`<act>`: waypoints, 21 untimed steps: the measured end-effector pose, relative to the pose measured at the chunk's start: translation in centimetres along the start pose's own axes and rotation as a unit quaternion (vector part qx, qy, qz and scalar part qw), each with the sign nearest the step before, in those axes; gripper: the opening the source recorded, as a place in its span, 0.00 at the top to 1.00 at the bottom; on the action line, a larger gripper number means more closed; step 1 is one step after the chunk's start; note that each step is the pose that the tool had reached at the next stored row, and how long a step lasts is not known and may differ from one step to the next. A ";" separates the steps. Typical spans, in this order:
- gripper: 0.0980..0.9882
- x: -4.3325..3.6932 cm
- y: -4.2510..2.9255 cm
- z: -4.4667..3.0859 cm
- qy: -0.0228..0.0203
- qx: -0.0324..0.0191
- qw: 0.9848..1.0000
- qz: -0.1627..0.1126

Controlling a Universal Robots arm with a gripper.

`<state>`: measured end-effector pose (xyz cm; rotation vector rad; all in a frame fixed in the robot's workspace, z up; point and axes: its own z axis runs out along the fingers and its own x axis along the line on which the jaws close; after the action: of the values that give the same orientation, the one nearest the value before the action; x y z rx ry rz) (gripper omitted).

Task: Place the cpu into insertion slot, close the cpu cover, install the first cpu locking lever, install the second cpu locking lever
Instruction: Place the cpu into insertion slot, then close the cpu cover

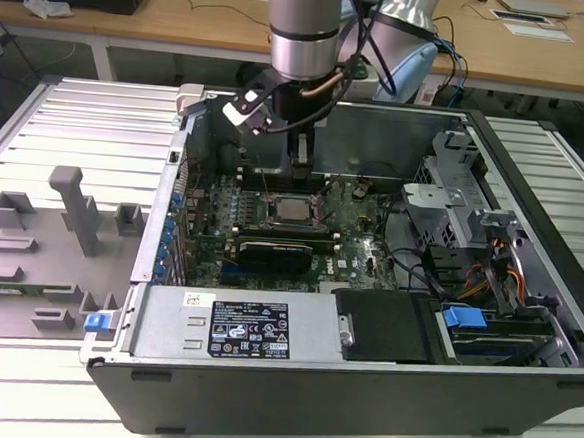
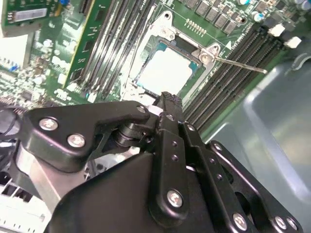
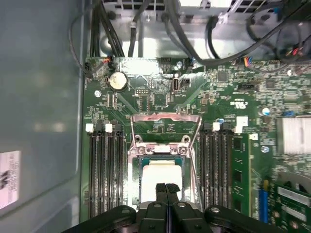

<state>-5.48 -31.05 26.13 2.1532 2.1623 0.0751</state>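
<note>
Ribbed grey table, cpu seemingly in insertion slot

Open computer case: free entry from above. Over insertion slot: gripper, fingers together. Flanking, close: memory slots either side. Also: thin lever juts over one bank. Exterior view's right: drive cage, cables crowding. Just behind the arm: back wall.

A ribbed silver worktop is seen carrying an open computer case, which is set directly beneath the claw. Well apart from the claw, towards the exterior view's left, a cluster of grey blocks and holders is stood on the same worktop.
</note>
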 end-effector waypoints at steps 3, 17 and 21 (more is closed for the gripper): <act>0.99 -0.04 0.14 -1.45 -0.001 -0.001 1.000 0.000; 0.99 -0.04 0.15 -1.47 -0.001 -0.001 1.000 0.000; 0.99 -0.04 1.08 -1.37 -0.001 0.001 1.000 0.000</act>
<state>-4.54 -31.05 27.60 2.1529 2.1621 0.0721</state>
